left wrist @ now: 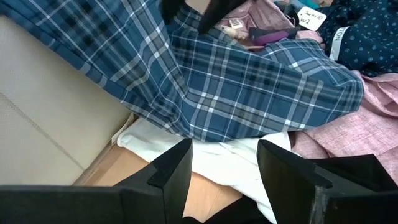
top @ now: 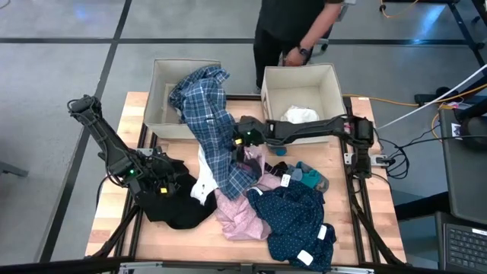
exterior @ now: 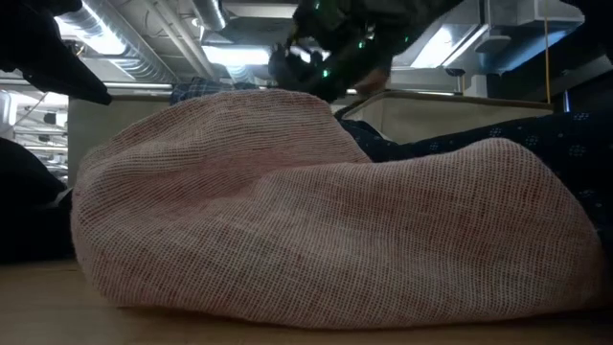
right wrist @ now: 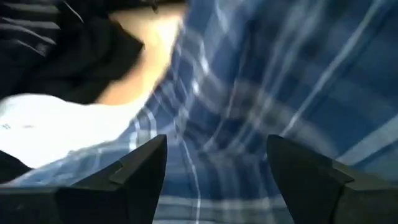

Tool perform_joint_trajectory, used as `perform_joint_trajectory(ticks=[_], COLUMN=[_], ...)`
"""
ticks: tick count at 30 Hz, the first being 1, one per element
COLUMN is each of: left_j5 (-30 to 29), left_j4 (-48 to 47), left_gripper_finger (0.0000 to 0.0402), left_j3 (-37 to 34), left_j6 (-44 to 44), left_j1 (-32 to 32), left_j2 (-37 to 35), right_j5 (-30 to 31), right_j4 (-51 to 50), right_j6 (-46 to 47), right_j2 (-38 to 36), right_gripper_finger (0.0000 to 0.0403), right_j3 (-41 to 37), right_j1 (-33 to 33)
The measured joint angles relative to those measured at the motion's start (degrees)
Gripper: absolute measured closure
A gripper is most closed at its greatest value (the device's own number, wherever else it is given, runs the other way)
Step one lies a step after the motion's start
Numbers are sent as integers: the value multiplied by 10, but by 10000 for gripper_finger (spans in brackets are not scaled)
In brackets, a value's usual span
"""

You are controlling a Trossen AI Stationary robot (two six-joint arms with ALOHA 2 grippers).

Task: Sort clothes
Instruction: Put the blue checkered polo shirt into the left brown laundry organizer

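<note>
Pink woven garment (exterior: 316, 211), softly mounded

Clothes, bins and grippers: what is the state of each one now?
Plaid shirt: draped over left bin's rim onto the table.
Left bin: upright.
Right bin: upright, holds a white garment.
Left gripper: open.
Right gripper: open, over the shirt.
</note>
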Motion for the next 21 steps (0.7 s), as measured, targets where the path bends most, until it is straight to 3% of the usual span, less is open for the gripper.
perform_joint_trajectory(ticks=[5,7,14,18,21], left_j5=[-1,-1,-1,-3,-7], left_j4=[0,0,0,0,2], left_gripper_finger=[229,229,229,229,229], left_j3=[0,0,0,0,0], left_j6=[0,1,3,1,1], left_j1=[0,0,0,0,0], left_j2=[0,0,0,0,0], right_j5=[-86,-94,62,85,108], right_j4=[-13,-29,-53,-13,10], right_j6=[13,-4,-46,-47,-49], right_j2=[28,30,34,55,71], right_gripper_finger=[127,127,127,130,157], right_j3=[-1,0,0,1,1], right_j1=[6,17,40,41,39])
